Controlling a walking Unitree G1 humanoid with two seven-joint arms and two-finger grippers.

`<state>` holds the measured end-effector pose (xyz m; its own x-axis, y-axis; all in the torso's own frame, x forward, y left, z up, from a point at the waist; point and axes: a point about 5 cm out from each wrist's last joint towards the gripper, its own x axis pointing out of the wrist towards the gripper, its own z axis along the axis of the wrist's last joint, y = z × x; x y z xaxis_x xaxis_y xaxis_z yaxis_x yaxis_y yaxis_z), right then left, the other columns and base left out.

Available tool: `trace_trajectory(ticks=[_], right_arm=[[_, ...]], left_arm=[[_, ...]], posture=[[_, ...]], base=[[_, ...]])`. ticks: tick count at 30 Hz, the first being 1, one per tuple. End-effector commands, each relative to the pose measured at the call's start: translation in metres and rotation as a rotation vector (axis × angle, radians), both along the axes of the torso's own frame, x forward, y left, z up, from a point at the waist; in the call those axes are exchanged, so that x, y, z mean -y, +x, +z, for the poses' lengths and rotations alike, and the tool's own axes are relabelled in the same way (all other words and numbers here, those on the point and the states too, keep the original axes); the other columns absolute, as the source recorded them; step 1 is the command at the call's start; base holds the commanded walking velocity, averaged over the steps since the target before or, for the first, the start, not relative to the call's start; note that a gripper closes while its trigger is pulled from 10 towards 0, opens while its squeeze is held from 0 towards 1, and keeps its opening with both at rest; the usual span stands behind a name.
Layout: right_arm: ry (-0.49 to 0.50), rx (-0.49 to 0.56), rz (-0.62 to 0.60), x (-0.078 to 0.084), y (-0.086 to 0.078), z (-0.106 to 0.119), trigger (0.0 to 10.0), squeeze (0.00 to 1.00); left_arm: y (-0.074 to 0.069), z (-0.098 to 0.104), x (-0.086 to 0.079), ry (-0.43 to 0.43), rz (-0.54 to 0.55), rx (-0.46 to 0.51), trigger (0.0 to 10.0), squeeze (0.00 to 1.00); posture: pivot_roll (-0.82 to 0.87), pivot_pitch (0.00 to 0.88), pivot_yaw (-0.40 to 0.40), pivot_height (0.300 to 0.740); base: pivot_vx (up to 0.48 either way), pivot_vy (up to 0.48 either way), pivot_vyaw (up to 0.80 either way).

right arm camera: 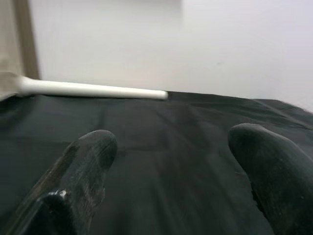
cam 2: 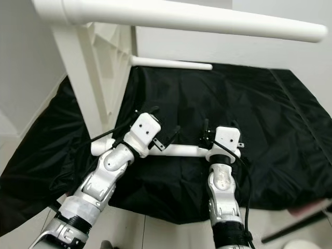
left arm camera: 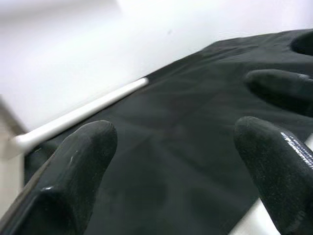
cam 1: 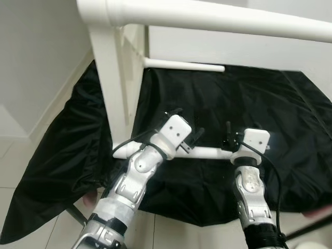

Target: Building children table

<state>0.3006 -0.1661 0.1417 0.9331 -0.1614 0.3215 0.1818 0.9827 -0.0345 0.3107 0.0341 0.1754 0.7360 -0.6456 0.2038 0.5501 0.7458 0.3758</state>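
Table (cam 1: 111, 83) on its side over black cloth (cam 1: 259, 104); both spread end effectors, left (cam 1: 187, 136) and right (cam 1: 233, 139), reach out over a white leg (cam 1: 207, 153); it is already in its socket.

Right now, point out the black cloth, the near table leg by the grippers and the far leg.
black cloth (cam 1: 249, 104), left eye view, open middle.
near table leg (cam 1: 210, 153), left eye view, mid-shaft.
far leg (cam 1: 181, 65), left eye view, mid-shaft.

The black cloth (cam 1: 249, 104) ahead of both grippers lies open, room to reach forward; to the left the white table frame (cam 1: 111, 78) blocks the way; its top leg (cam 1: 218, 21) spans overhead; a far leg (cam 1: 184, 65) juts out near the wall (cam 1: 233, 49).
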Motion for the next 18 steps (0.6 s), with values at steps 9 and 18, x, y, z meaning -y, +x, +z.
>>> trace_trajectory(ticks=[9, 18], right_arm=[[-0.015, -0.027, 0.021, 0.0, 0.001, -0.004, 10.0, 0.0], [-0.027, -0.026, 0.037, -0.003, 0.002, -0.003, 10.0, 0.0]], left_arm=[[0.004, 0.004, -0.005, -0.038, 0.11, 0.028, 10.0, 0.0], [0.0, 0.003, -0.009, -0.048, 0.107, 0.017, 10.0, 0.0]], posture=[[0.0, 0.027, -0.036, 0.74], [-0.02, 0.015, -0.045, 0.74]], base=[[0.0, 0.0, 0.0], [0.0, 0.0, 0.0]])
